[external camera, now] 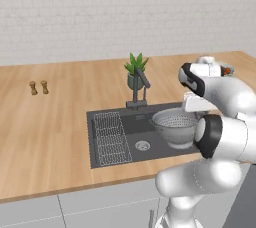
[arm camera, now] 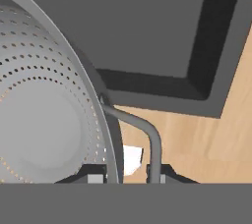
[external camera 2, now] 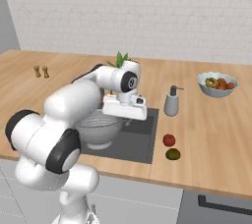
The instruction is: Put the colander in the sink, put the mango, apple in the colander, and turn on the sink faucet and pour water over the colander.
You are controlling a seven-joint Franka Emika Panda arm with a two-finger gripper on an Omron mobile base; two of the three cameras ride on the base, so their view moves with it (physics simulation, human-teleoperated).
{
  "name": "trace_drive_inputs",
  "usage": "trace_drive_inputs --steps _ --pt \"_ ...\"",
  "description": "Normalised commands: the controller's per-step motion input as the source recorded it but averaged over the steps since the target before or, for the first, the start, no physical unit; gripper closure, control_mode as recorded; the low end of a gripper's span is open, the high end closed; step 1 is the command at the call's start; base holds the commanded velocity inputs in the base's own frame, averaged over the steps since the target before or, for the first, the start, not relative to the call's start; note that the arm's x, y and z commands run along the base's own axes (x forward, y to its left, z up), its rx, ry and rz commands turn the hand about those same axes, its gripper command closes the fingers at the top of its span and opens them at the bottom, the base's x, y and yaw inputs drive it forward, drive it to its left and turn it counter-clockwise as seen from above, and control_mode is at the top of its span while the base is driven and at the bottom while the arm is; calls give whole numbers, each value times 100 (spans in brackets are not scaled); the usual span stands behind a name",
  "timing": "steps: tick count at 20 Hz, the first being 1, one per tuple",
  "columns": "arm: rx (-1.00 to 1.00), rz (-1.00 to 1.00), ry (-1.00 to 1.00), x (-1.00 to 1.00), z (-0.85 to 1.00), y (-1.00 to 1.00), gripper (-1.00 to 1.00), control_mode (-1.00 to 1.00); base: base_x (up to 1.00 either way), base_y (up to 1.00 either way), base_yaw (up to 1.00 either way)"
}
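Observation:
The perforated metal colander (external camera: 175,124) sits in the right half of the dark sink (external camera: 150,147), with the arm bent low over it. In the hand view my gripper (arm camera: 125,176) straddles the colander's rim (arm camera: 106,134): one finger is inside the bowl, the other against the loop handle (arm camera: 153,142), shut on it. On the counter right of the sink (external camera 2: 140,147) lie the red apple (external camera 2: 169,140) and, just in front of it, the green-orange mango (external camera 2: 173,154). The angular faucet (external camera: 139,90) stands behind the basin, its spout slanting over it.
A wire grid rack (external camera: 110,139) fills the sink's left half, with the drain (external camera: 142,145) beside it. A potted plant (external camera: 136,67) stands behind the faucet. A soap dispenser (external camera 2: 172,102), a fruit bowl (external camera 2: 217,84) and two small shakers (external camera: 39,87) stand on the counter.

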Motion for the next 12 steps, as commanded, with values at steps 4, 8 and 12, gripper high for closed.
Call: trace_drive_inputs --steps 4,8,12 --pt "2 18 -22 74 -40 -5 100 -100 0 0 0" --pt "6 16 -17 67 -46 0 100 -100 0 0 0" --pt "14 11 -4 67 -40 0 100 -100 0 0 0"
